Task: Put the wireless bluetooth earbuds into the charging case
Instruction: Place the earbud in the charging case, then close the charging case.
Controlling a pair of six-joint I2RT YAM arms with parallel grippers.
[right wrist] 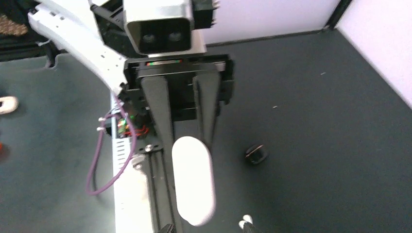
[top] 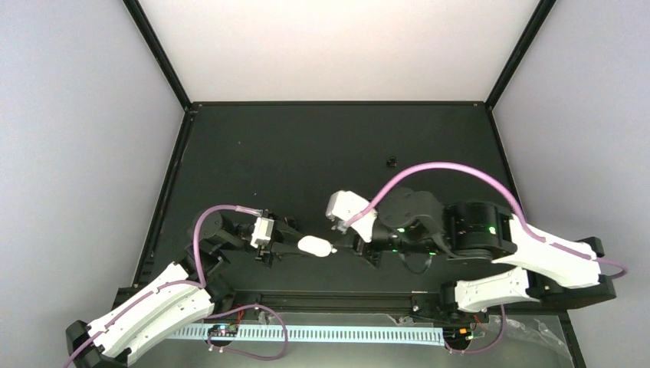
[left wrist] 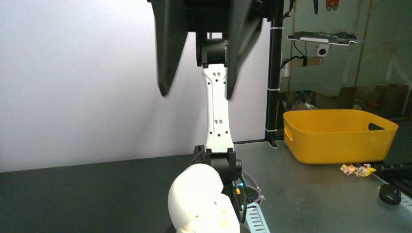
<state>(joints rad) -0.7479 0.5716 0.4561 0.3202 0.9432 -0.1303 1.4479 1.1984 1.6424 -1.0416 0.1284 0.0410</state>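
The charging case (top: 313, 246) is a glossy white oval held off the table, with my left gripper (top: 291, 245) shut on its left end. In the left wrist view the case (left wrist: 201, 204) shows its lid hinged open. In the right wrist view the left fingers (right wrist: 160, 111) clamp the far end of the case (right wrist: 193, 179). My right gripper (right wrist: 209, 229) is at the case's near end with its jaws apart. A tiny white earbud (right wrist: 245, 222) lies against its right fingertip. From the left wrist the right gripper (left wrist: 197, 94) hangs above the case, fingers spread.
A small black round bit (right wrist: 256, 154) lies on the black table beside the case. It lies farther back. A yellow bin (left wrist: 340, 133) stands off the table to the right. A slotted rail (top: 322, 334) runs along the near edge.
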